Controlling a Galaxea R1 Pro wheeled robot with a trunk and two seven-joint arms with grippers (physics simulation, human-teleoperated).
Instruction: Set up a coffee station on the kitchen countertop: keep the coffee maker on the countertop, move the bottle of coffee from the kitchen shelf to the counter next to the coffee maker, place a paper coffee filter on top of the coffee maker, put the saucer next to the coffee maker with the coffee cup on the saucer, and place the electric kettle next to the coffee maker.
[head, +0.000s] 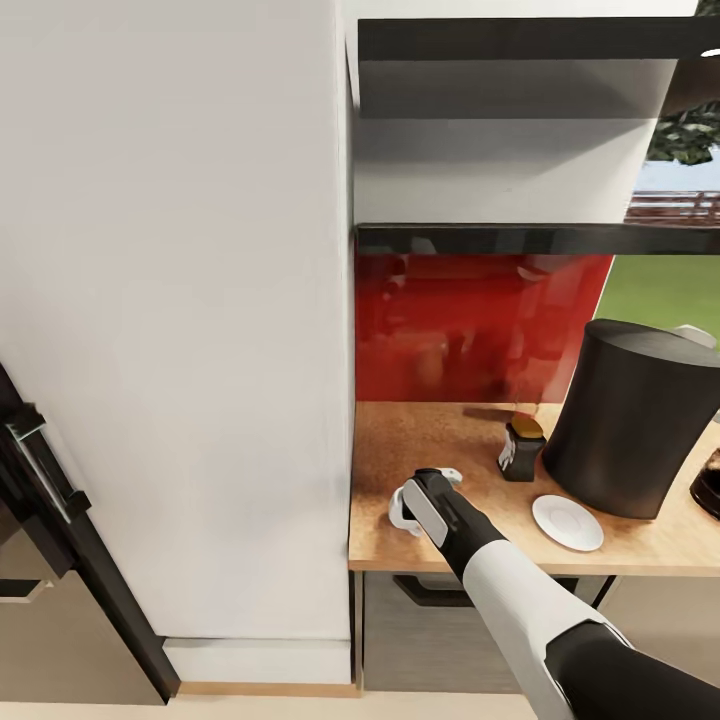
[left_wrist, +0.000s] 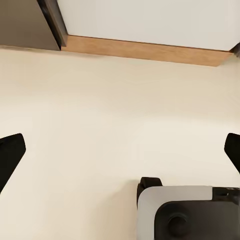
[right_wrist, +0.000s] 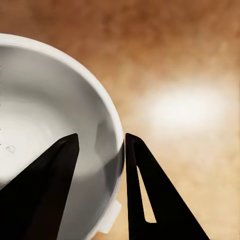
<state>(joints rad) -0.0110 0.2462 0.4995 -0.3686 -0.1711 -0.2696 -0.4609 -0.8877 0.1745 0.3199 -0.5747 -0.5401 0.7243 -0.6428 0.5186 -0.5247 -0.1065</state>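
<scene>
Our right gripper (right_wrist: 100, 150) straddled the rim of the white coffee cup (right_wrist: 45, 125): one dark finger sat inside the bowl, the other outside against the wall, and the two were drawn close on that rim, so we took the cup to be pinched between them. The right wrist view gave us this grip, the cup's pale inside and the blurred cork-brown countertop (right_wrist: 190, 65) beneath. From the head view the same gripper (head: 425, 497) hid most of the cup (head: 400, 505), leaving a white edge on either side of the wrist.

Our right arm reached in from the lower right, white forearm and black wrist angled up and left toward the counter's front left corner. Our left gripper (left_wrist: 120, 150) hung over the pale floor (left_wrist: 110, 100) with its fingertips far apart at the picture's two edges, plainly spread wide and holding nothing; part of our base showed below it.

On the countertop (head: 400, 440) the white saucer (head: 567, 522) lay bare, apart from the cup and just in front of the tall dark coffee maker (head: 630, 430). The small dark bottle of coffee (head: 521, 449) stood just beside the maker. Behind ran a glossy red backsplash (head: 470, 320), dark shelves (head: 530, 238) above, and a white cabinet wall (head: 170, 300) to the left.
</scene>
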